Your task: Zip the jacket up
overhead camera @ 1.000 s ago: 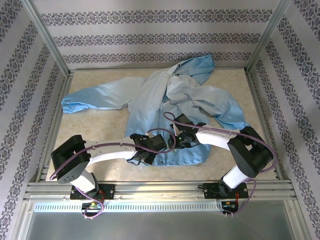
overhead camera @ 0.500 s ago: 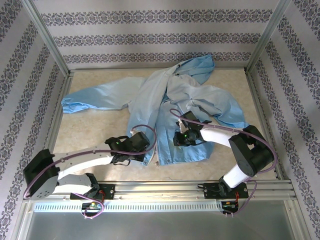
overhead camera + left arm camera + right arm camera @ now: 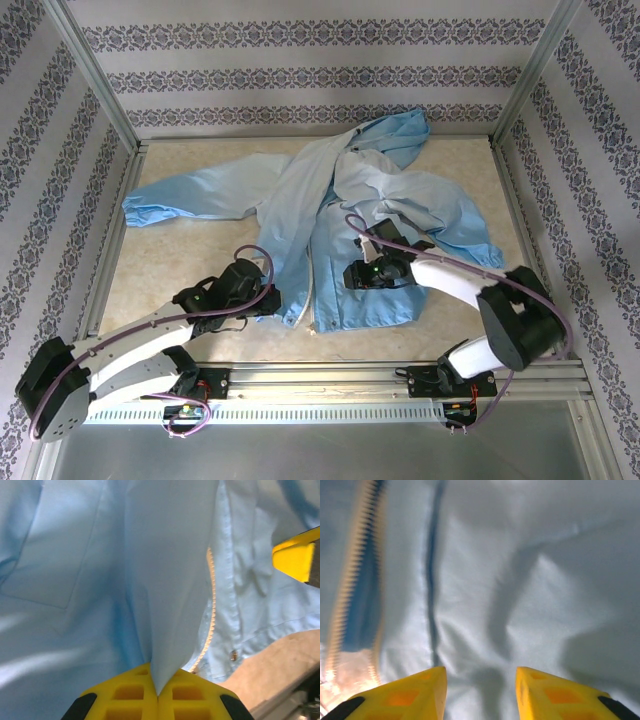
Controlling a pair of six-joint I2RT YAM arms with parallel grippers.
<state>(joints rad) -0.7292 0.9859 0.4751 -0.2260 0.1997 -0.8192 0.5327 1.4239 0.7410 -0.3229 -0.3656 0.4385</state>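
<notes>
This jacket (image 3: 340, 200) is thin, floppy, slick. Left gripper (image 3: 157, 692) is pinched shut on 1 fold, zipper strip (image 3: 212, 595) just right of it. Right gripper (image 3: 480, 690) gapes above the fabric; I'd grab the zipper edge.

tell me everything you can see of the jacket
The jacket is large, light blue, thin and slightly shiny, lying crumpled on the beige table, hood at the far edge, one sleeve stretched sideways. Its front lies open, pale zipper teeth exposed. The left gripper pinches a fold near the hem; the right gripper hovers open above the other panel.
</notes>
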